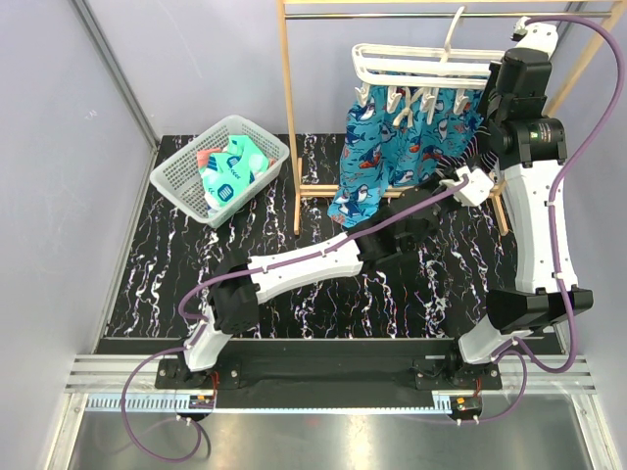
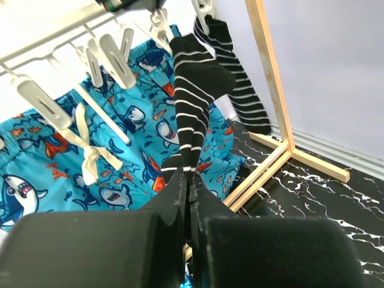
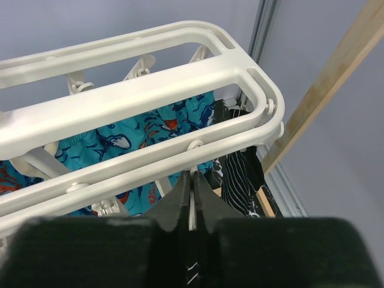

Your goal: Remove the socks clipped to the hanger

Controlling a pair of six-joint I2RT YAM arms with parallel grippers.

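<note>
The white slatted hanger (image 1: 416, 61) hangs from the wooden rack; it fills the right wrist view (image 3: 150, 90). Two black-and-white striped socks hang from its clips. My left gripper (image 2: 189, 175) is shut on the lower end of the nearer striped sock (image 2: 195, 90), which is still held by a clip (image 2: 159, 24) above. The second striped sock (image 2: 240, 84) hangs beside it. My right gripper (image 3: 192, 177) is shut on a white clip just under the hanger's rail, above a striped sock (image 3: 240, 174). Teal and coral socks (image 1: 233, 168) lie in the basket.
A blue shark-print cloth (image 1: 387, 157) hangs from the hanger behind the socks. The tall wooden rack (image 1: 290, 117) stands on the black marbled table, its foot (image 2: 300, 157) to the right of my left gripper. A white mesh basket (image 1: 174, 176) sits at the back left.
</note>
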